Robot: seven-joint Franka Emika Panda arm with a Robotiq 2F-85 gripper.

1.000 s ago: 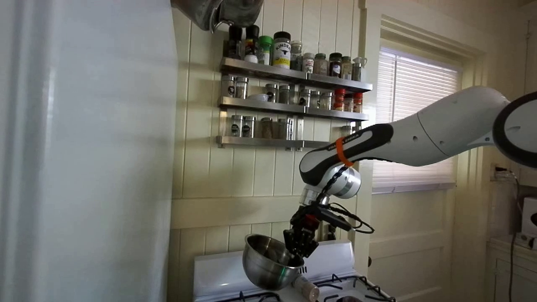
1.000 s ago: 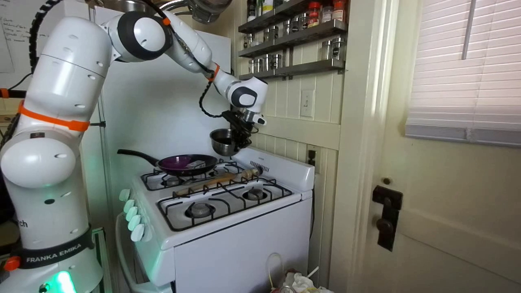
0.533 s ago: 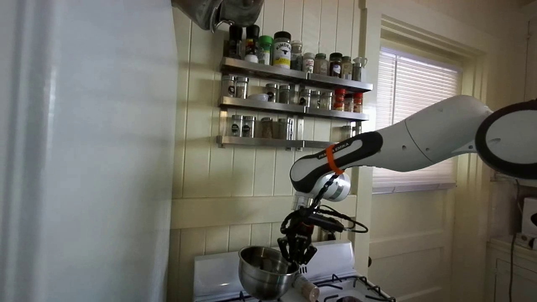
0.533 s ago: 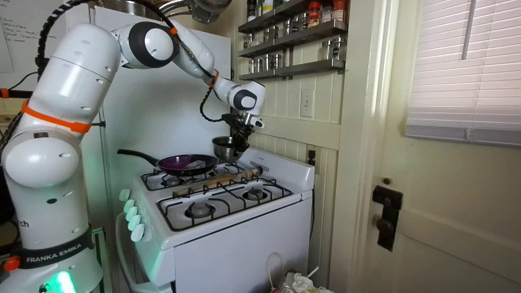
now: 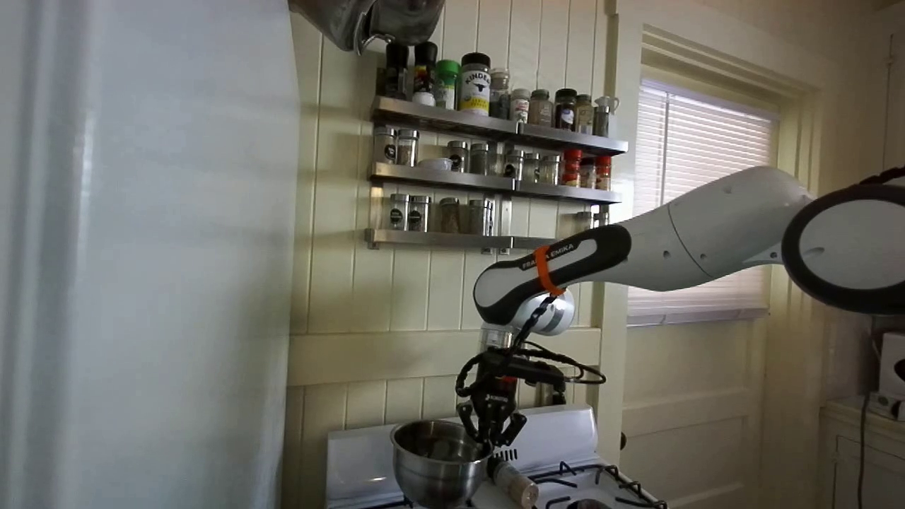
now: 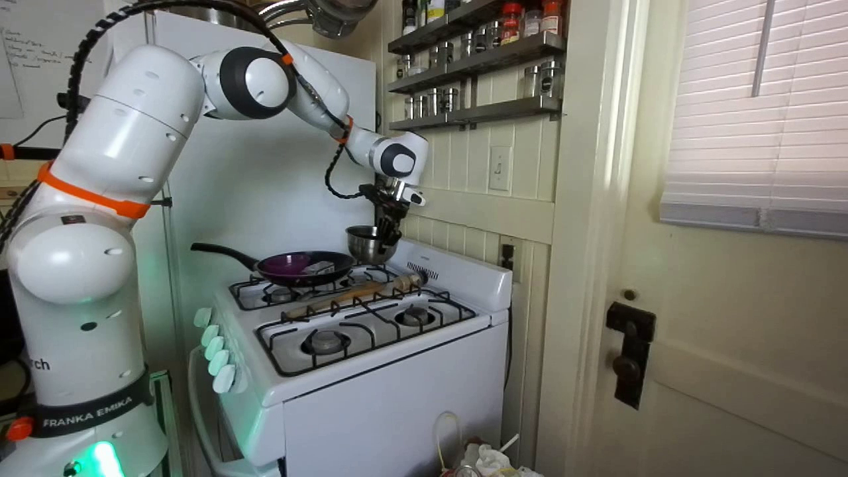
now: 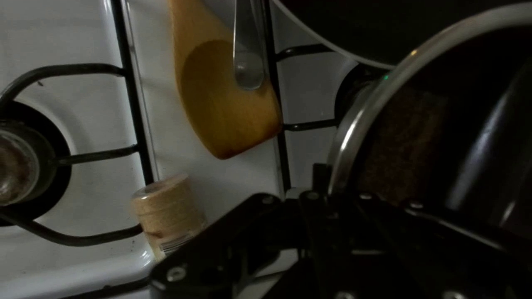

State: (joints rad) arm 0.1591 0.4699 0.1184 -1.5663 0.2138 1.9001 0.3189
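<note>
working over a white gas stove (image 6: 391, 404), above its far left burner grate (image 7: 309, 126), just beyond a frying pan (image 6: 308, 281) in an exterior view; apparently at the carry or set-down of a stainless-steel mixing bowl (image 5: 440, 479), nearly upright and low. can't tell whether touching the grate. pinching the bowl's right rim with the gripper (image 5: 490, 442), closed down to a thin grip. calls next, most likely, for a level bowl and firm support before any loosening, clear of the wooden spoon (image 7: 208, 95) and spice jar (image 5: 515, 486) to the right.
</note>
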